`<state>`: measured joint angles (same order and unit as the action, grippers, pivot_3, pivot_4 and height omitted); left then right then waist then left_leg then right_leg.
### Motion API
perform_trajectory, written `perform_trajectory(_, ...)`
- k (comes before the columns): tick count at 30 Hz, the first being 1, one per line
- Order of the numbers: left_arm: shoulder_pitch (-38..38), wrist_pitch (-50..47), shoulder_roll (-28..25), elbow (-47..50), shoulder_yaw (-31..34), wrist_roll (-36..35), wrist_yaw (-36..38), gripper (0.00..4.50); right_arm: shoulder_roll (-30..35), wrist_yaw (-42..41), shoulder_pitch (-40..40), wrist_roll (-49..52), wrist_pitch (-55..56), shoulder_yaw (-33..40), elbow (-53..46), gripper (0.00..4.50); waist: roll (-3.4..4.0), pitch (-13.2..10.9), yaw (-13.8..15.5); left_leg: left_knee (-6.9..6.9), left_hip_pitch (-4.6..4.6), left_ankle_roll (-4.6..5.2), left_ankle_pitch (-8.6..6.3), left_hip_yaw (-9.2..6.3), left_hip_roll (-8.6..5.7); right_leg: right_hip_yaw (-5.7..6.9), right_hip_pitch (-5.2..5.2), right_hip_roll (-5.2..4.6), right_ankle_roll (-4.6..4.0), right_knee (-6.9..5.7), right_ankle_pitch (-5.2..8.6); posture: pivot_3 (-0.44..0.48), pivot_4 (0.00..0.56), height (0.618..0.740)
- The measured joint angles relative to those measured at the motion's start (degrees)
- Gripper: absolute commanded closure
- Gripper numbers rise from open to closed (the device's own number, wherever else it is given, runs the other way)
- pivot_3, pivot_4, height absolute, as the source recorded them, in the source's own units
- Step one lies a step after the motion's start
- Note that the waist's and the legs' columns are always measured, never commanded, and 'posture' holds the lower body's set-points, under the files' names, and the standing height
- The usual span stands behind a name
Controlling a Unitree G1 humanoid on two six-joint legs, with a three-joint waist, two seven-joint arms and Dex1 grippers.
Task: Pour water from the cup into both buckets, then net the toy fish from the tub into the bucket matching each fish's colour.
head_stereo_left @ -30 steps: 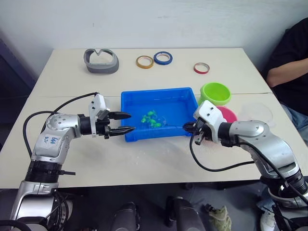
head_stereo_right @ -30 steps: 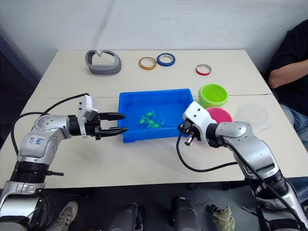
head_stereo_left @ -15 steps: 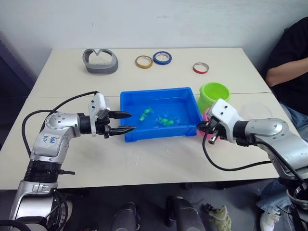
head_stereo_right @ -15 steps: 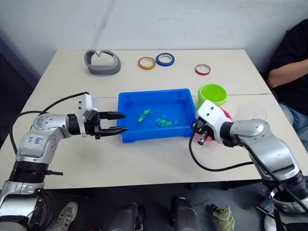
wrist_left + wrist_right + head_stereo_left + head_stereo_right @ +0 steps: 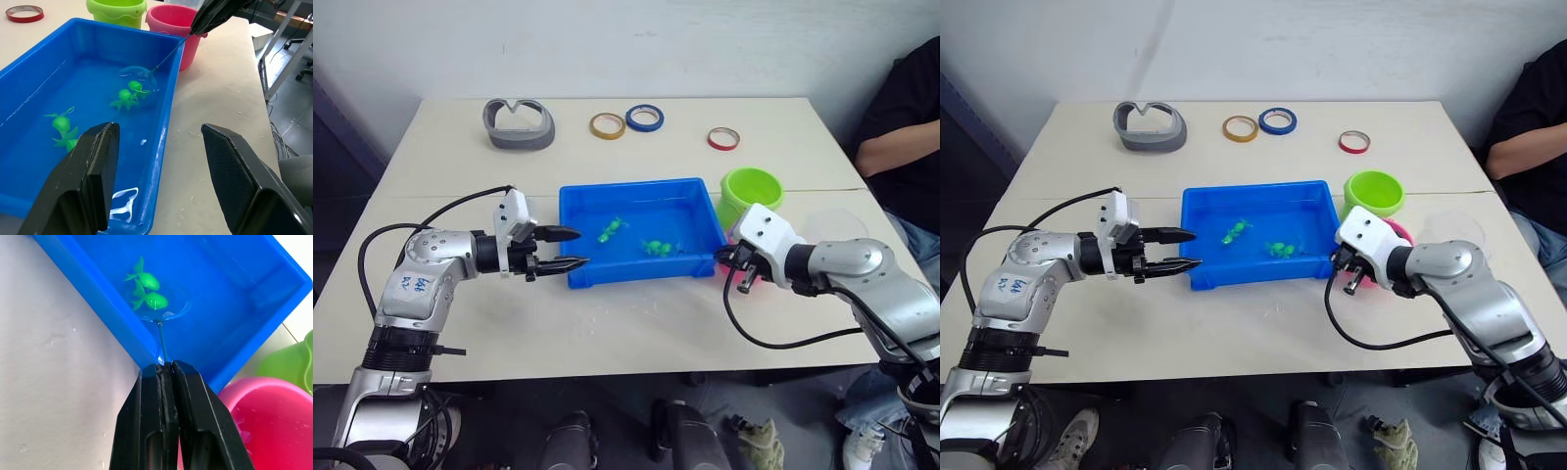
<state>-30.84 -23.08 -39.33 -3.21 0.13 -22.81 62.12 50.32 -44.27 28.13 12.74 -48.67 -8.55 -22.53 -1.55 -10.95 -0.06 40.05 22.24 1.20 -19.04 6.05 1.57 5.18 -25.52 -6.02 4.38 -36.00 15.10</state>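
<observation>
- Head views: the blue tub (image 5: pixel 576 201) sat mid-desk (image 5: pixel 440 166), with green toy fish (image 5: pixel 612 229) lying in its water. The left tool (image 5: pixel 570 248) hovered just beside the tub's left wall, fingers spread and holding nothing. The right tool (image 5: pixel 732 262) was at the tub's right end, in front of the pink bucket (image 5: pixel 1398 233); the lime green bucket (image 5: pixel 752 188) stood just behind that. The clear cup (image 5: pixel 837 228) rested to the right of the buckets. A grey strap (image 5: pixel 519 124) and three tape rolls (image 5: pixel 644 118) lay along the far side, and a person's arm (image 5: pixel 891 147) showed at the right edge.
- Left wrist view: the spread left fingers (image 5: pixel 93 171) framed the tub, where the net (image 5: pixel 137 78) lay under two green fish near the far end while another pair floated nearer.
- Right wrist view: the right fingers (image 5: pixel 146 431) were pressed together on the net's thin handle, its hoop (image 5: pixel 161 313) under two green fish, and the pink bucket was close beside.
</observation>
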Motion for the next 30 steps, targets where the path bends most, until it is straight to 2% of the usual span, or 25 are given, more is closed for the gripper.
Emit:
perform_trajectory(7, 0.00, 0.00, 0.02, 0.04, 0.00, -0.02, 0.01, 1.53, 0.75, -0.02, 0.02, 1.26, -1.81, 3.15, -0.03, 4.50, 0.00, 0.00, 0.01, 0.00, 0.00, 0.00, 0.00, 0.00, 0.01, 0.00, 0.00, 0.00, 0.00, 0.00, 0.00, 0.000, 0.150, 0.713)
perform_trajectory(19, 0.00, 0.01, 0.04, 0.02, 0.00, -0.04, 0.10, 1.53, -4.20, 1.84, 1.92, 10.77, -11.47, 10.29, -2.10, 4.50, 0.00, 0.00, -0.01, -0.01, 0.01, 0.00, 0.00, -0.02, 0.01, 0.00, 0.00, -0.02, 0.00, 0.00, 0.00, 0.000, 0.150, 0.713)
perform_trajectory(30, -0.88, 0.31, 0.05, -0.79, 0.08, -0.04, 0.47, 1.53, -6.07, 4.23, 0.87, 13.98, -11.85, 12.75, -3.23, 4.50, 0.00, 0.00, 0.00, -0.01, 0.01, 0.00, 0.00, -0.01, 0.00, 0.01, 0.00, -0.02, 0.00, 0.00, 0.00, 0.000, 0.150, 0.713)
